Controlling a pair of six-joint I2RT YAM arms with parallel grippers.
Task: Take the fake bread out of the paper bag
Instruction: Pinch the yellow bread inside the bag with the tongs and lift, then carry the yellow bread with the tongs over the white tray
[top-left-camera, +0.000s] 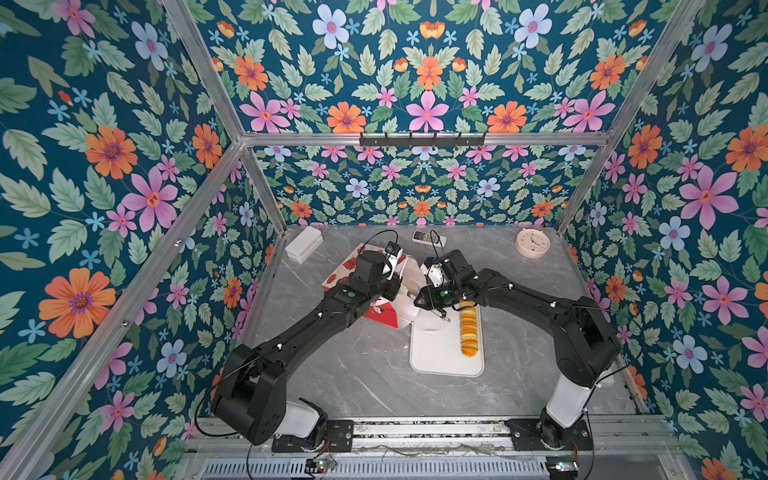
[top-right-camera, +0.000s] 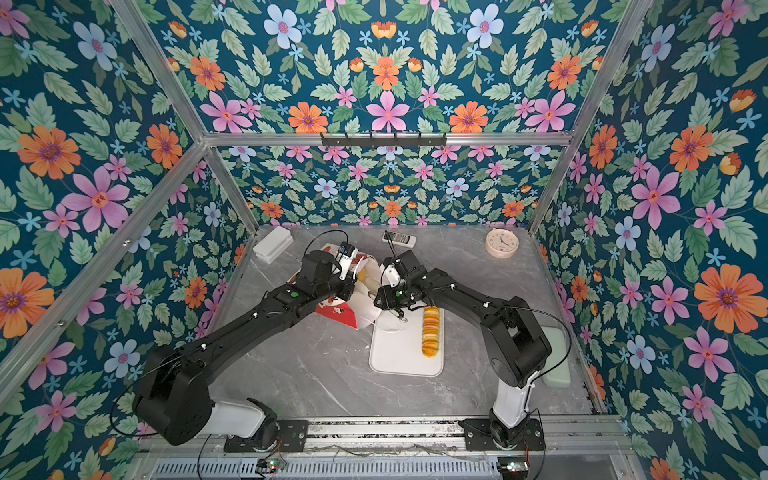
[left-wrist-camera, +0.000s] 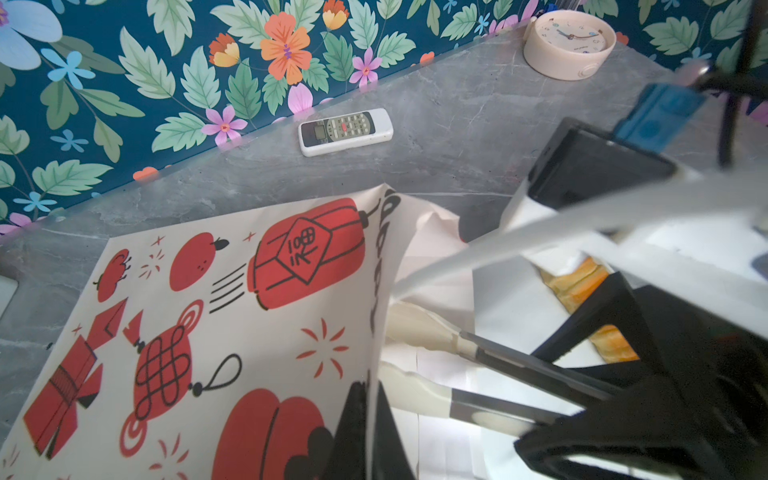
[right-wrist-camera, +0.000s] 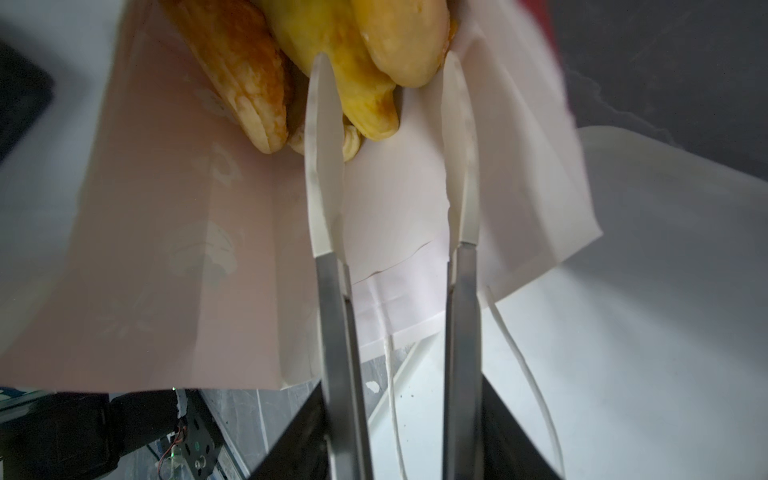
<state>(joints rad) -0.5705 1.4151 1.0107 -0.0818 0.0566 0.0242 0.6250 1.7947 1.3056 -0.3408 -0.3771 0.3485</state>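
The paper bag (top-left-camera: 344, 272) lies on its side, white with red prints (left-wrist-camera: 208, 332), its mouth turned toward the white tray (top-left-camera: 436, 357). My left gripper (left-wrist-camera: 368, 409) is shut on the bag's upper rim and holds the mouth up. My right gripper (right-wrist-camera: 385, 58) reaches into the mouth, open. Its white fingertips (right-wrist-camera: 324, 124) straddle the tip of a yellow piece of fake bread (right-wrist-camera: 365, 83). A browner piece (right-wrist-camera: 245, 75) lies beside it. Orange bread (left-wrist-camera: 577, 282) shows deep in the bag. A long ridged loaf (top-left-camera: 469, 332) lies on the tray in both top views (top-right-camera: 431, 332).
Along the back wall stand a white box (top-left-camera: 304, 244), a remote control (top-left-camera: 429, 237) and a round pink clock (top-left-camera: 532, 243). A pale green slab (top-right-camera: 557, 357) lies by the right arm's base. The bag's cord handles (right-wrist-camera: 523, 365) trail over the tray.
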